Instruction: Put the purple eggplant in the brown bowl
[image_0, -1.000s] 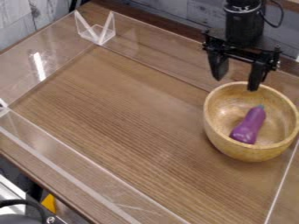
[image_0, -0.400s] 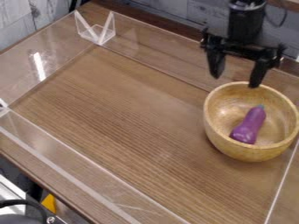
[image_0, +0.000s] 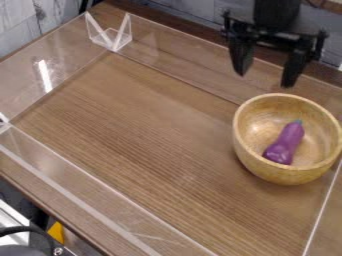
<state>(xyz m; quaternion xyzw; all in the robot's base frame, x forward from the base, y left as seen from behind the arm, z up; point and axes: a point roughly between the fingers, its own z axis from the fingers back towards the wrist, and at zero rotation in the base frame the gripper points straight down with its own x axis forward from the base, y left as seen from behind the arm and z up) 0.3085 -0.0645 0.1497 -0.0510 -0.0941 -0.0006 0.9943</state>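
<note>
The purple eggplant (image_0: 283, 142) lies inside the brown bowl (image_0: 253, 150), which stands on the wooden table at the right. Its fat end points toward the front, its narrow tip toward the back. My gripper (image_0: 270, 70) hangs above and behind the bowl's back rim, pointing down. It is open, both black fingers (image_0: 243, 61) spread wide with nothing between them.
A clear acrylic wall (image_0: 94, 215) runs around the tabletop, with a low edge along the front and left. A clear plastic stand (image_0: 110, 33) sits at the back left corner. Bare wood (image_0: 120, 120) spreads left of the bowl.
The open gripper has risen away from the bowl's back rim and drifted slightly left. The eggplant and bowl have stayed put.
</note>
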